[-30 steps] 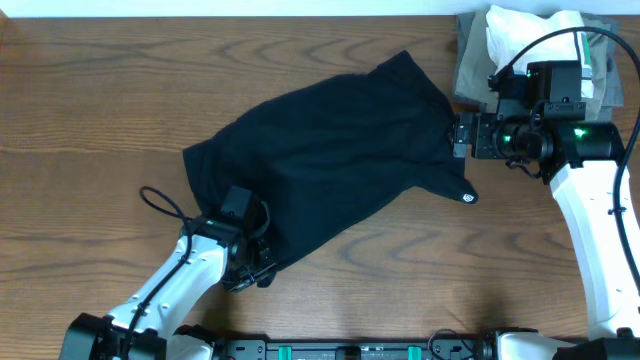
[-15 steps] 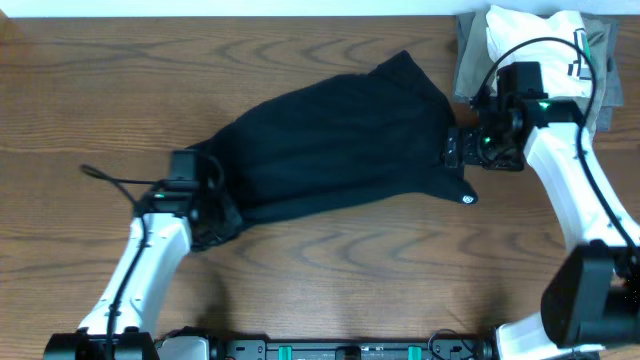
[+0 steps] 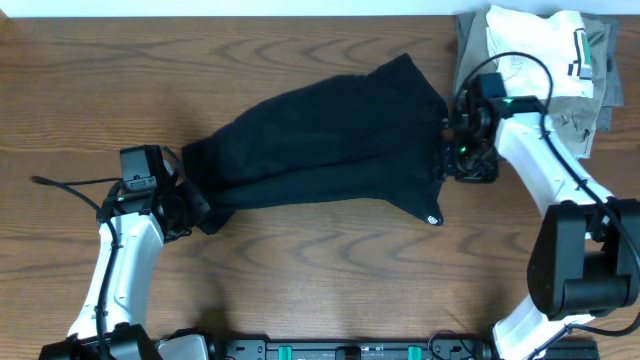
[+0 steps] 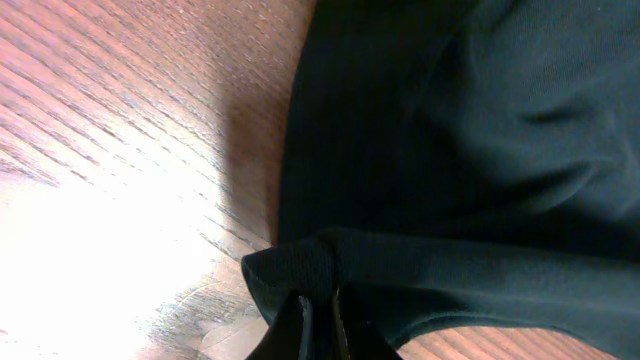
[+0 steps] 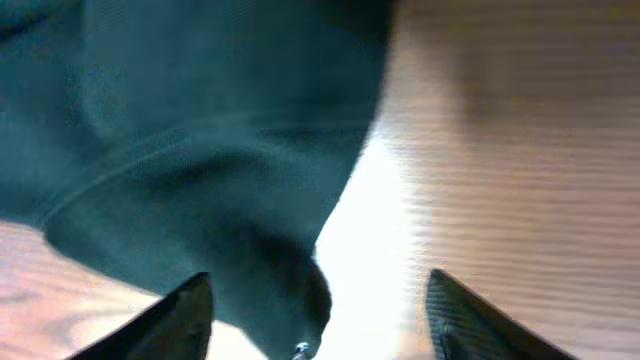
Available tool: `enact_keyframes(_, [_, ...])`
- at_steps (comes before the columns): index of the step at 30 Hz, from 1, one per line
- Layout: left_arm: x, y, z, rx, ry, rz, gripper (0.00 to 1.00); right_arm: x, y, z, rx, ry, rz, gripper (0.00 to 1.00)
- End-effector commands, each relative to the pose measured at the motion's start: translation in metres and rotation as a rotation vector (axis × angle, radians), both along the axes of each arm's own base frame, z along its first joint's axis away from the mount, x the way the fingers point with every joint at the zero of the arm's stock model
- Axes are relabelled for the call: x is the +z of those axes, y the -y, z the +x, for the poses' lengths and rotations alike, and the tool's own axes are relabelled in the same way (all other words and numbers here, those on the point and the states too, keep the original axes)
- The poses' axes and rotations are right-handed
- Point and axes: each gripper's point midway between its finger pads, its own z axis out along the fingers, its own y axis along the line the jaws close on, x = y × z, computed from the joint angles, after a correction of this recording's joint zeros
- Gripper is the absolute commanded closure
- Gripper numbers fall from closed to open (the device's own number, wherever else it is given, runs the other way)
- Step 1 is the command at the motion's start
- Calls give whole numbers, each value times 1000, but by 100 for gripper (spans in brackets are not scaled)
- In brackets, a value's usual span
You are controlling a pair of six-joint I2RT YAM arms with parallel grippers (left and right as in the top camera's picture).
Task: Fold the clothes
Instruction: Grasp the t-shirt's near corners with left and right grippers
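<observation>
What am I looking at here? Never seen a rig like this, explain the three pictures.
Two robot arms work at a wooden table. One picture looks down from above; the other two come from cameras on each arm's wrist. A black garment lies across the table, with folded clothes piled in the far right corner. The left hand is pinched shut on the garment's edge. The right hand is open, straddling the garment's other end.

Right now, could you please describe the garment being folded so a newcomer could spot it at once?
On the wooden table, look left of the folded pile in the far right corner. It is the large, spread-out black garment with a tiny white logo.
</observation>
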Motion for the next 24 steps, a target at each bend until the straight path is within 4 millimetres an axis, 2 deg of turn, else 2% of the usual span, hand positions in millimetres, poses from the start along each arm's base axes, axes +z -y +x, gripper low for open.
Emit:
enact_keyframes(1, [6, -6, 6, -3, 20, 25, 94, -8, -19, -17, 36, -51, 11, 44])
enact_keyframes(7, [6, -6, 7, -6, 23, 27, 94, -33, -38, -48, 84, -115, -1, 52])
enact_keyframes(16, [6, -6, 7, -19, 23, 31, 94, -56, -37, -69, 54, -152, -11, 56])
enact_keyframes(18, [6, -6, 7, -20, 23, 32, 95, -60, -36, -74, 34, -165, -15, 62])
enact_keyframes(22, [6, -6, 7, -21, 23, 32, 94, -64, -34, -74, 1, -160, -22, 98])
enact_keyframes(24, [7, -6, 7, -24, 25, 34, 94, -62, -35, -68, -22, -137, -16, 99])
